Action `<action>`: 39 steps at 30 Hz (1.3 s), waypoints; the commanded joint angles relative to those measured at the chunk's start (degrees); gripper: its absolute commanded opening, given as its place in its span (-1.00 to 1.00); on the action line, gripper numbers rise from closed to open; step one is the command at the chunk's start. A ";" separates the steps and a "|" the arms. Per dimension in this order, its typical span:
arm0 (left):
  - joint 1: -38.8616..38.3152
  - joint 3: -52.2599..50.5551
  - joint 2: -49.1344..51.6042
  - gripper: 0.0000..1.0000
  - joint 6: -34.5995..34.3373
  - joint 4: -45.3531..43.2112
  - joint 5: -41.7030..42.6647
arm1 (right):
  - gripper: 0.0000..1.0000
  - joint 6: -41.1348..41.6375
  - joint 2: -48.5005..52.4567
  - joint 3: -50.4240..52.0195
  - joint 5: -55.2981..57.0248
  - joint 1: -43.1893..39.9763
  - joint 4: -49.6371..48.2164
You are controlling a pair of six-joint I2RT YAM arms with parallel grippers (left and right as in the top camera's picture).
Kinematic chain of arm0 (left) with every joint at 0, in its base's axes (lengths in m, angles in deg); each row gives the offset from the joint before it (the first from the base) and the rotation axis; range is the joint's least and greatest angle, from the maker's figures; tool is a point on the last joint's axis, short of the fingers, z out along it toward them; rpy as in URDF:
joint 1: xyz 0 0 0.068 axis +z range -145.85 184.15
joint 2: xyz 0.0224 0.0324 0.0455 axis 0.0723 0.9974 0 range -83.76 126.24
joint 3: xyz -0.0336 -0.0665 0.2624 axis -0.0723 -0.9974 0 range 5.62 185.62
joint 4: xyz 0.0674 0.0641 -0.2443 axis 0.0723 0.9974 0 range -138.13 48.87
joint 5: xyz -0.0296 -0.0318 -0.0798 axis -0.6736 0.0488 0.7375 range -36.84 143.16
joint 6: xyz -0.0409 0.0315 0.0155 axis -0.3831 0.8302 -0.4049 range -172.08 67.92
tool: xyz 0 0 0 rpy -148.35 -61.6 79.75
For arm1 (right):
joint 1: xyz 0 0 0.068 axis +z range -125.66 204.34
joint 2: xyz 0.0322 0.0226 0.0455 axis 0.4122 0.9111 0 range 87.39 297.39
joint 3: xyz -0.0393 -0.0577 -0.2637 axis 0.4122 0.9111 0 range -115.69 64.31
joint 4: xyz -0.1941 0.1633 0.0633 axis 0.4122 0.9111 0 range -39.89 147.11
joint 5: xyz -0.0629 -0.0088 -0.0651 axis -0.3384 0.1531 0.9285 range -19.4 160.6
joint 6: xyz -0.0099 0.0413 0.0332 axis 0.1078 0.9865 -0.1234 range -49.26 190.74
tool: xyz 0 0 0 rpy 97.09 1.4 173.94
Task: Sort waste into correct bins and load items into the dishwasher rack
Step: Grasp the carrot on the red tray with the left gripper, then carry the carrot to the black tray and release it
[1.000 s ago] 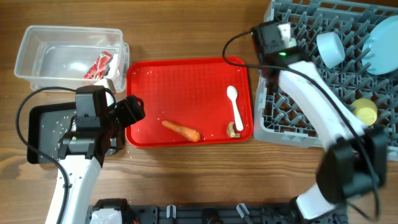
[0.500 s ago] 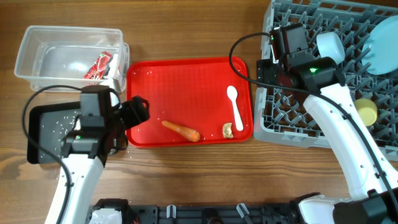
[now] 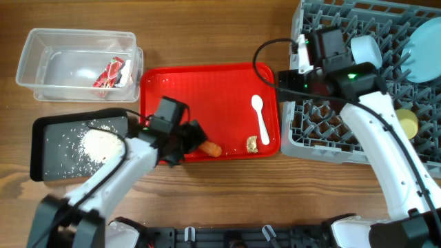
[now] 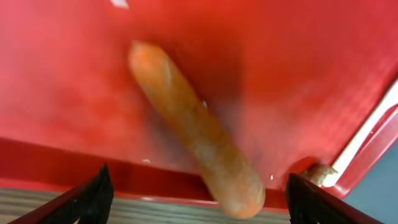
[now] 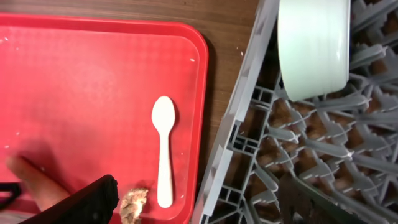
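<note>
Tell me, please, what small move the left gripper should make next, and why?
Probably lower and close on the carrot: the left gripper is open and straddles the carrot's thick end, which lies ungripped on the red tray.

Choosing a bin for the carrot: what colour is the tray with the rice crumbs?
The tray is black; overhead view shows it best.

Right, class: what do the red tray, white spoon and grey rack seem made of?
Red tray: probably plastic, glossy, fine dimpled texture. White spoon: likely plastic, smooth, thin, one-piece. Grey rack: apparently moulded plastic, matte lattice with pegs.
</note>
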 commanded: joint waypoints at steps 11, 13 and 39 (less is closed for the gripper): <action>-3.65 -0.04 10.64 0.13 -9.51 -9.16 -0.15 | 0.69 -1.22 -0.33 0.13 -4.20 -4.20 1.42; -3.63 -0.04 11.15 -0.04 -9.51 -9.44 -0.90 | 0.69 -1.25 -0.33 0.13 -4.20 -4.20 1.42; 9.46 -0.02 -3.85 -0.74 4.39 -3.06 -5.38 | 0.69 -1.73 -0.33 0.13 -2.80 -4.20 1.64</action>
